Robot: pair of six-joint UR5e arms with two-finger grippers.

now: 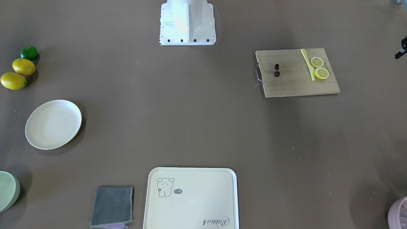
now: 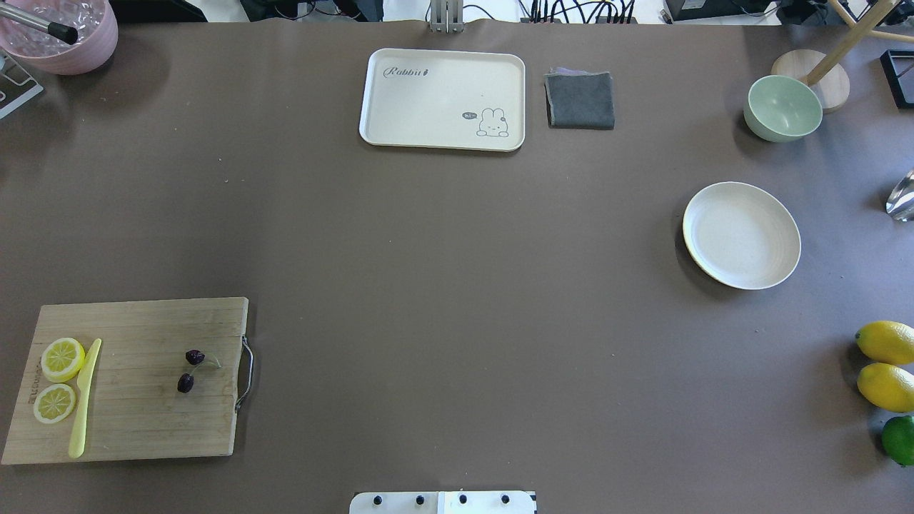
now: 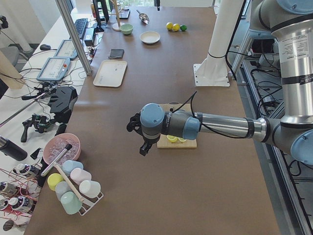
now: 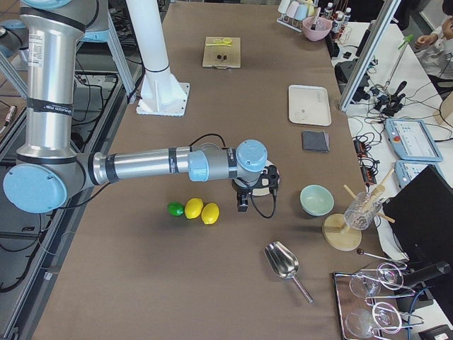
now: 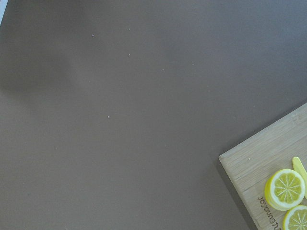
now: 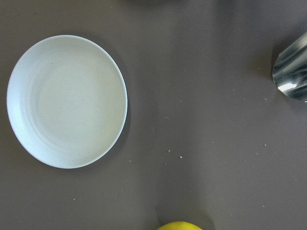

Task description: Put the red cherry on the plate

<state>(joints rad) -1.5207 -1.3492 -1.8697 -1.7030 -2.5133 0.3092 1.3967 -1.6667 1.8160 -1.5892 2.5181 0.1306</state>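
The red cherry [image 2: 189, 370], two dark fruits on a thin stem, lies on a wooden cutting board [image 2: 143, 428] at the robot's near left, also seen in the front view as the cherry [image 1: 276, 70]. The plate [image 2: 741, 235], cream with a whitish rim, sits bare on the right side and fills the left of the right wrist view as the plate [image 6: 67, 100]. My left gripper [image 3: 142, 147] hangs above the table beyond the board's outer end. My right gripper [image 4: 242, 205] hovers beside the plate. For both grippers I cannot tell open or shut.
Two lemon slices [image 2: 58, 378] and a yellow knife [image 2: 84, 400] share the board. Two lemons [image 2: 885, 364] and a lime [image 2: 900, 439] lie near the plate, with a metal scoop [image 6: 292, 67] beyond. A cream tray [image 2: 443, 98], grey cloth [image 2: 580, 100], green bowl [image 2: 782, 107] and pink bowl [image 2: 64, 36] line the far edge.
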